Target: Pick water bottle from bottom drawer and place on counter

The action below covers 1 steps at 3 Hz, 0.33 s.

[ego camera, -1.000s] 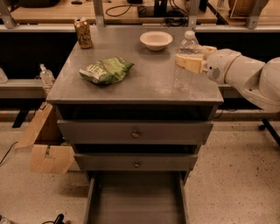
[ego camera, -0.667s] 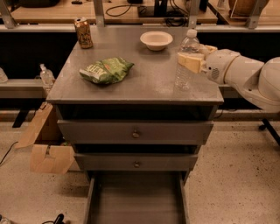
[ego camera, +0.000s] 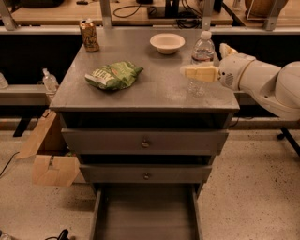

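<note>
**Bottle upright on the grey cabinet top, gripper at its side**

The small clear crinkled plastic water bottle [ego camera: 203, 50] with a white screw cap stands upright on the right-hand part of the broad, dull grey metal counter [ego camera: 154, 86], near the right edge. The cream-tipped gripper [ego camera: 202, 65] reaches in from the right on a rounded white robot arm [ego camera: 269, 82] and sits level with the bottle's middle, one cream part crossing in front of it. The gripper is wide open and does not clamp the bottle.

Also on the counter are a crumpled green snack bag [ego camera: 114, 75] left of centre, a shallow white bowl [ego camera: 167, 43] towards the back, and a tall printed drink can [ego camera: 89, 35] at the back left corner.

Below the counter are two knob-fronted grey drawers [ego camera: 145, 142]. Beneath them the deep grey metal bottom drawer [ego camera: 145, 215] is pulled out, showing a plain flat floor.

The floor [ego camera: 253, 187] is pale and speckled. An open brown cardboard box [ego camera: 47, 161] lies left of the cabinet, with a clear pump-top dispenser bottle [ego camera: 49, 79] on a ledge above it. A light wooden workbench [ego camera: 131, 13] with dark cables runs behind.
</note>
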{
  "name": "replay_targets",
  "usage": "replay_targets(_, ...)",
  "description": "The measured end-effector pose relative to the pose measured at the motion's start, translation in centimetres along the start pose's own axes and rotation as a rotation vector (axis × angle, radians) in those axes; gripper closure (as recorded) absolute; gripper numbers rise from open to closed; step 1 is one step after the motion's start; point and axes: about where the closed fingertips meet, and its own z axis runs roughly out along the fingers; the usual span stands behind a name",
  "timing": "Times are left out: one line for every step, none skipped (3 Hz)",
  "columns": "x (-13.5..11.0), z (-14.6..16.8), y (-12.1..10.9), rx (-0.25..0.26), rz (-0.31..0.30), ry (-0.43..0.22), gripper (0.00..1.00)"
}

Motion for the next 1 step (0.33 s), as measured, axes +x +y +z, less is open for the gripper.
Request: replay_targets(0.0,0.0,0.0,0.0,0.0,0.0,0.0)
